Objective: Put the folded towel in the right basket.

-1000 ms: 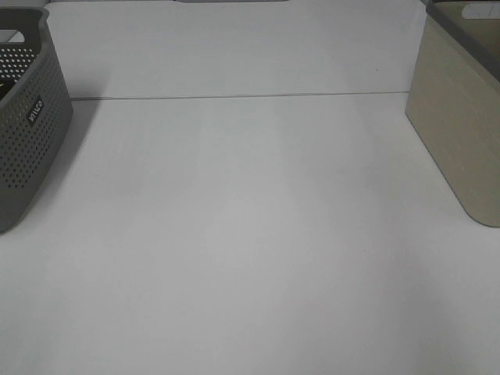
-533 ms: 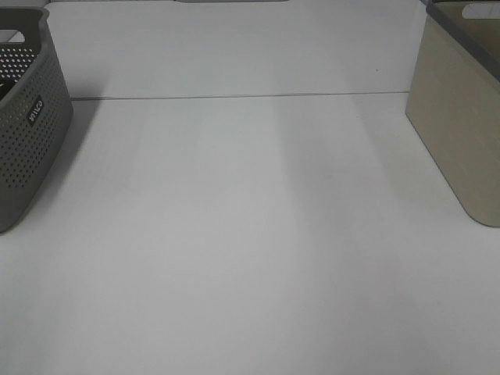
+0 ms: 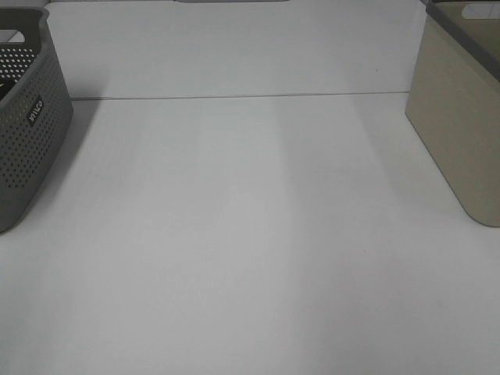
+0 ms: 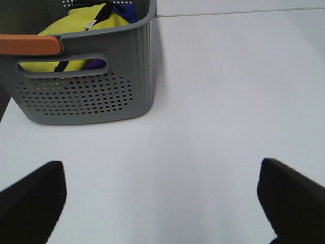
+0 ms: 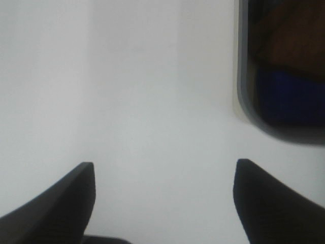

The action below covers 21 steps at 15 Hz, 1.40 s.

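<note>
No folded towel lies on the white table (image 3: 250, 234). The right basket (image 3: 461, 117) is beige with a grey rim and stands at the table's right edge. In the right wrist view its rim (image 5: 242, 61) shows, with a dark blue mass (image 5: 289, 99) inside, too blurred to name. My right gripper (image 5: 165, 168) is open and empty above the table beside that basket. My left gripper (image 4: 161, 168) is open and empty above the table, near the grey perforated basket (image 4: 86, 96). Neither gripper shows in the exterior high view.
The grey perforated basket (image 3: 27, 125) stands at the table's left edge. It holds yellow cloth (image 4: 76, 30) and some blue cloth (image 4: 127, 10). An orange bar (image 4: 30, 44) crosses its near rim. A seam (image 3: 234, 97) runs across the table at the back.
</note>
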Tool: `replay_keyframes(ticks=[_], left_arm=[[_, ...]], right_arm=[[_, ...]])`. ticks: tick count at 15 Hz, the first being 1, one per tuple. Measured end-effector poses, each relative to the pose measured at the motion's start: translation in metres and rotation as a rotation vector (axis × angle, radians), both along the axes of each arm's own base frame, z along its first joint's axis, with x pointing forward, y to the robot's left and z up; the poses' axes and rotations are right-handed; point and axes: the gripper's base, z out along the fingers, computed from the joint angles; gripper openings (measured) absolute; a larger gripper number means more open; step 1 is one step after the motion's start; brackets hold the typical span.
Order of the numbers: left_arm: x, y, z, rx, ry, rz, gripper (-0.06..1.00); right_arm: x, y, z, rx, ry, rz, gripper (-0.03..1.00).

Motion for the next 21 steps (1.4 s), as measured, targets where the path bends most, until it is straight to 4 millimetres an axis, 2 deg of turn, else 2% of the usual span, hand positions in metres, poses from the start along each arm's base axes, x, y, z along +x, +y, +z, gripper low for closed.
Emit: replay_keyframes(ticks=[2,3,4,5,6,7,10,12,17,18,21], left_arm=[[0.0,0.0,0.0,0.0,0.0,0.0,0.97],[0.0,0.0,0.0,0.0,0.0,0.0,0.97],[0.0,0.0,0.0,0.0,0.0,0.0,0.97],[0.0,0.0,0.0,0.0,0.0,0.0,0.97],[0.0,0.0,0.0,0.0,0.0,0.0,0.97],[0.0,0.0,0.0,0.0,0.0,0.0,0.97],[0.0,0.0,0.0,0.0,0.0,0.0,0.97],[0.0,0.0,0.0,0.0,0.0,0.0,0.97],[0.0,0.0,0.0,0.0,0.0,0.0,0.97],[0.0,0.0,0.0,0.0,0.0,0.0,0.97],[0.0,0.0,0.0,0.0,0.0,0.0,0.97]], right_arm=[[-0.044,-0.002,-0.022,-0.011,0.052,-0.002,0.71],[-0.053,-0.003,-0.03,-0.014,0.071,-0.002,0.71],[-0.074,-0.004,-0.039,-0.018,0.078,-0.002,0.71],[-0.105,-0.006,-0.054,-0.024,0.082,-0.003,0.71],[-0.124,-0.007,-0.065,-0.025,0.083,-0.003,0.71],[-0.134,-0.007,-0.07,-0.025,0.078,-0.003,0.71],[-0.185,-0.011,-0.091,-0.046,-0.014,-0.008,0.71],[-0.212,-0.016,-0.103,-0.086,-0.105,-0.017,0.71],[-0.262,-0.021,-0.09,-0.098,-0.57,-0.051,0.71],[-0.265,-0.02,-0.091,-0.096,-0.624,-0.047,0.71],[-0.264,-0.019,-0.098,-0.095,-0.629,-0.028,0.71]])
